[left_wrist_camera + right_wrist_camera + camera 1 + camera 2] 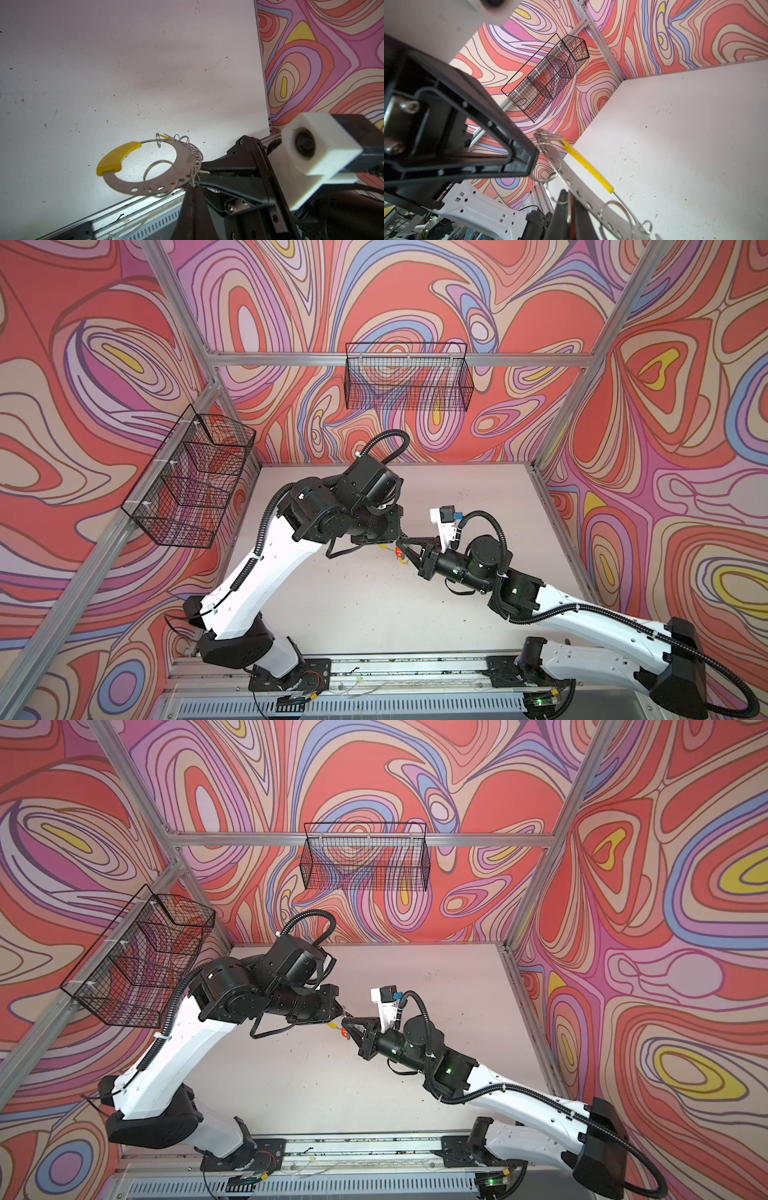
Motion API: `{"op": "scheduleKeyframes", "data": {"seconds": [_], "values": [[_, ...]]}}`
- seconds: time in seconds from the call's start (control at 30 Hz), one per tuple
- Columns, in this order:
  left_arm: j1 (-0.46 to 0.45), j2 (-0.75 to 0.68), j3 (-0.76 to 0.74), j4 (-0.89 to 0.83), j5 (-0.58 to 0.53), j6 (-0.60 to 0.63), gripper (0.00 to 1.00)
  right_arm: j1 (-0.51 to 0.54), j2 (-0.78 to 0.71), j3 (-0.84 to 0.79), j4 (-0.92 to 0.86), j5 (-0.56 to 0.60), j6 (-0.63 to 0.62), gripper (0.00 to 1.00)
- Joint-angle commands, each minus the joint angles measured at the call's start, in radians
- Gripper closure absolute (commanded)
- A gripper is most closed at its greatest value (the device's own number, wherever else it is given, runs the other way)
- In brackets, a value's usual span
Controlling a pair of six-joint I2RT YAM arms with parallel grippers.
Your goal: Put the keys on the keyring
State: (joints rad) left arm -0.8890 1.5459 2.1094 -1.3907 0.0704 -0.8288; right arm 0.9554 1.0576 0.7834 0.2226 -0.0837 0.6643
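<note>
My two pincers meet in the air above the middle of the worktop (353, 605), well away from all its edges. My left pincer (194, 186) is pressed together on the rim of the keyring (119, 183), at a place where a small wire ring hangs. The keyring is therefore lifted and does not touch the surface. Its yellow arc (116, 158) lies on the side opposite to my pincers, and several wire rings (195, 154) stand along the grey rim. My right pincer (568, 194) is also pressed together. Between its fingers shows a thin red strip, which belongs to the key with the red tag (572, 214). Its tips are just beside the keyring's rim. The metal part of this key I cannot make out.

The worktop is pale, almost white, with many small dark specks and some scratches. Walls (415, 294) printed with swirls of red, pink, lilac, blue and yellow stand on three sides, in an aluminium frame (291, 358). One black wire basket (409, 377) hangs on the back wall, and a second basket (191, 485), with compartments, hangs on the left wall. Along the near edge runs a metal rail (415, 668) that carries my arms' bases.
</note>
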Motion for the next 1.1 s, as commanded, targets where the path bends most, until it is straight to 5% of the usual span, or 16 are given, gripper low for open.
{"op": "scheduleKeyframes", "data": {"seconds": [0.0, 0.13, 0.27, 0.37, 0.43, 0.6, 0.7, 0.8, 1.07], "values": [[-0.001, -0.028, 0.056, -0.043, 0.006, 0.037, 1.00, -0.048, 0.006, -0.015, -0.189, 0.066, 0.067, 1.00], [-0.001, -0.009, 0.073, -0.066, 0.015, 0.062, 1.00, -0.051, 0.002, 0.006, -0.219, 0.059, 0.059, 1.00], [-0.001, 0.014, 0.099, -0.081, 0.026, 0.093, 1.00, -0.050, -0.010, 0.019, -0.162, -0.103, -0.025, 0.97], [0.000, 0.039, 0.139, -0.109, 0.038, 0.117, 1.00, -0.052, -0.067, 0.025, -0.229, -0.201, -0.132, 0.62], [-0.001, 0.066, 0.177, -0.152, 0.048, 0.132, 1.00, -0.051, -0.116, 0.041, -0.318, -0.236, -0.214, 0.52], [0.000, 0.120, 0.233, -0.235, 0.058, 0.159, 1.00, -0.051, -0.193, 0.148, -0.521, -0.231, -0.385, 0.47], [-0.002, 0.132, 0.233, -0.253, 0.053, 0.162, 1.00, -0.051, -0.185, 0.201, -0.540, -0.132, -0.445, 0.43], [-0.007, 0.140, 0.236, -0.255, 0.057, 0.163, 1.00, -0.051, -0.145, 0.218, -0.514, -0.068, -0.495, 0.39], [-0.009, 0.160, 0.270, -0.271, 0.081, 0.168, 1.00, -0.052, -0.063, 0.145, -0.309, -0.158, -0.522, 0.33]]}}
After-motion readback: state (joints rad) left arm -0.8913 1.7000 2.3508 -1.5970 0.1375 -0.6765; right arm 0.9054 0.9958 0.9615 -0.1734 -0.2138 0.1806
